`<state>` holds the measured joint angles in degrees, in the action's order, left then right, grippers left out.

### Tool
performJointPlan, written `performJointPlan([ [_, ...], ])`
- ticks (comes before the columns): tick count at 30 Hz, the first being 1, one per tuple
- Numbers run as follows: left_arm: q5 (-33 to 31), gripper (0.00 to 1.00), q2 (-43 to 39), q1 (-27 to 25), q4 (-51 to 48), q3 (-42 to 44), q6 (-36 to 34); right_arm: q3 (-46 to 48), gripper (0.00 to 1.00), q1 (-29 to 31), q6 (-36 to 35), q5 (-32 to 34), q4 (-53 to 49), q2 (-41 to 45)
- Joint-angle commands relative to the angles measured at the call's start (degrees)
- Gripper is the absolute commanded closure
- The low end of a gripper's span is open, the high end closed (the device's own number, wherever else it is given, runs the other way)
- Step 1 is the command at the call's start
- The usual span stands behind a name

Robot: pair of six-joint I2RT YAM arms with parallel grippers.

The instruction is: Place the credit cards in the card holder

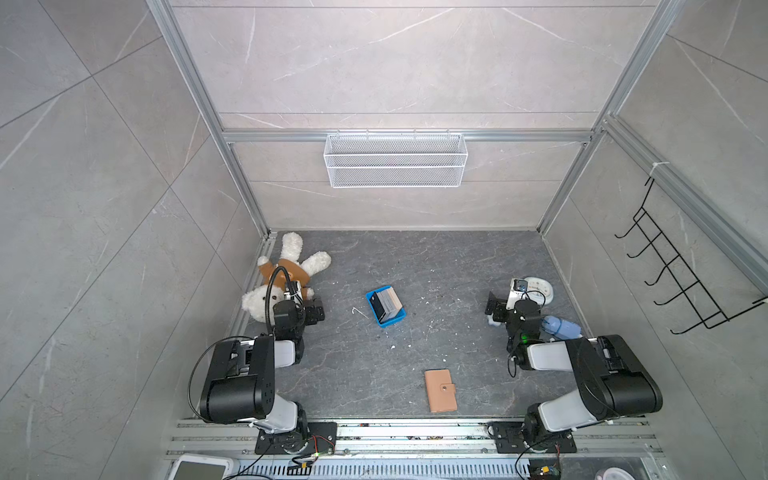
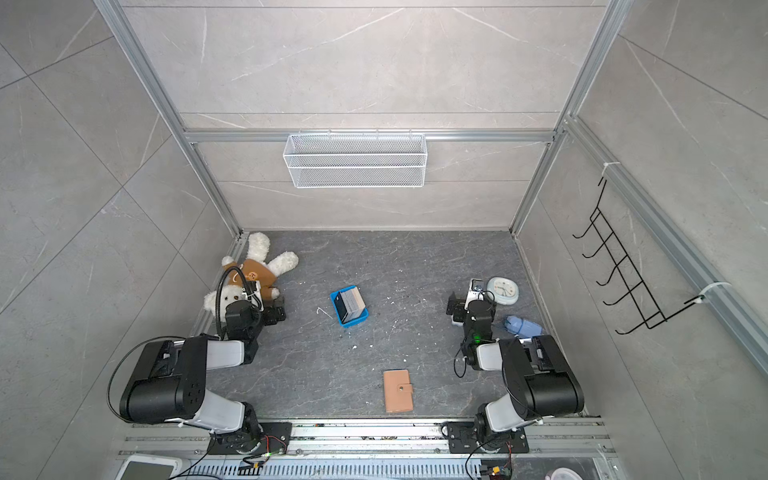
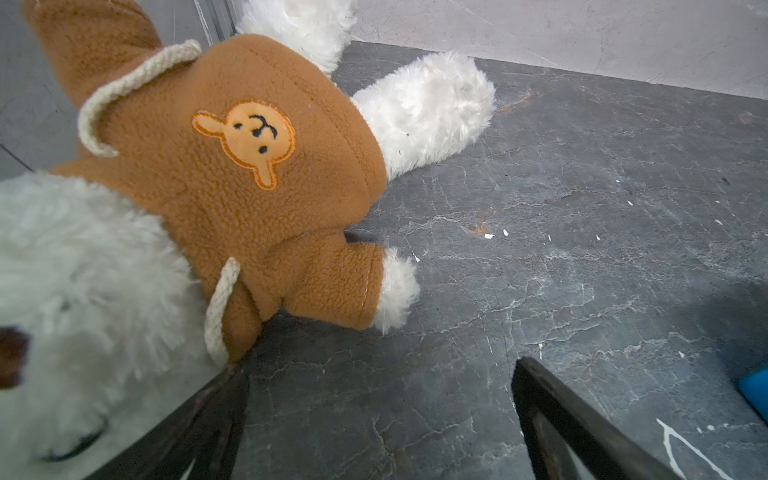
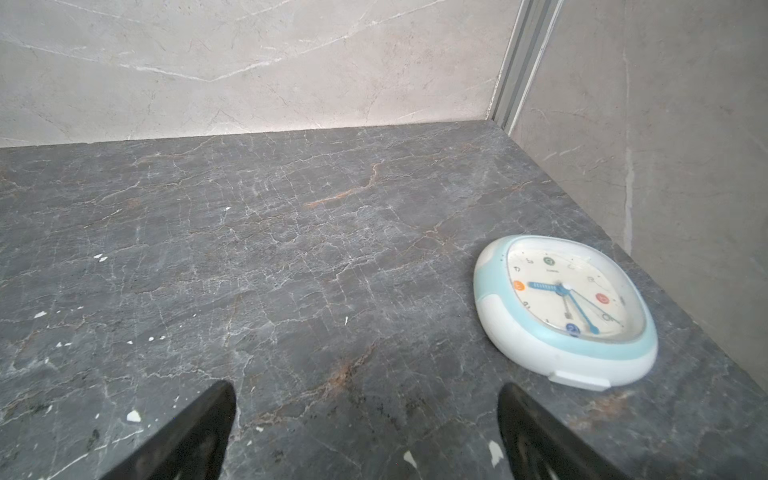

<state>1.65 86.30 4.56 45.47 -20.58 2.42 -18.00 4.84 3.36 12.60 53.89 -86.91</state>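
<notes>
Credit cards [image 1: 385,306] and card holder [image 1: 440,390] show only in both top views; left claw [image 3: 378,365] and right claw [image 4: 365,384] gape empty.

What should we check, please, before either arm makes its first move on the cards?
1. Left gripper open and empty: ok.
2. Right gripper open and empty: ok.
3. Credit cards accessible, standing on edge in the blue tray between the arms: ok.
4. Card holder open for loading: not ok; it lies closed, strap across the front.
5. Left gripper clear of the teddy bear: cannot tell; one finger looks very close.
6. Right gripper clear of the alarm clock: ok; it lies off to one side.
</notes>
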Motion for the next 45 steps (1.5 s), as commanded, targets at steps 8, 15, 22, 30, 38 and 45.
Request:
performJointPlan([
  [8, -0.24, 0.0, -0.26, 0.37, 2.09, -0.43, -1.53, -1.25, 0.0, -0.1, -0.24, -0.21, 0.52, -0.36],
  [15, -0.22, 0.0, -0.3, 0.38, 2.03, -0.49, -1.54, -1.2, 0.0, -0.1, -0.23, -0.21, 0.57, -0.36],
  [22, -0.32, 0.0, -0.35, 0.38, 2.03, -0.48, -1.55, -1.18, 0.0, -0.1, -0.33, -0.21, 0.69, -0.3],
  [30, -0.24, 0.0, -0.3, 0.38, 2.07, -0.47, -1.54, -1.16, 0.0, -0.09, -0.29, -0.14, 0.69, -0.28],
  [38, -0.23, 0.0, -0.26, 0.39, 2.08, -0.44, -1.54, -1.31, 0.0, -0.13, -0.21, -0.3, 0.43, -0.28],
  [45, -0.5, 0.0, -1.82, 0.38, 3.63, 1.08, -1.54, 1.6, 0.0, -0.12, 0.64, 2.24, 5.74, -0.07],
])
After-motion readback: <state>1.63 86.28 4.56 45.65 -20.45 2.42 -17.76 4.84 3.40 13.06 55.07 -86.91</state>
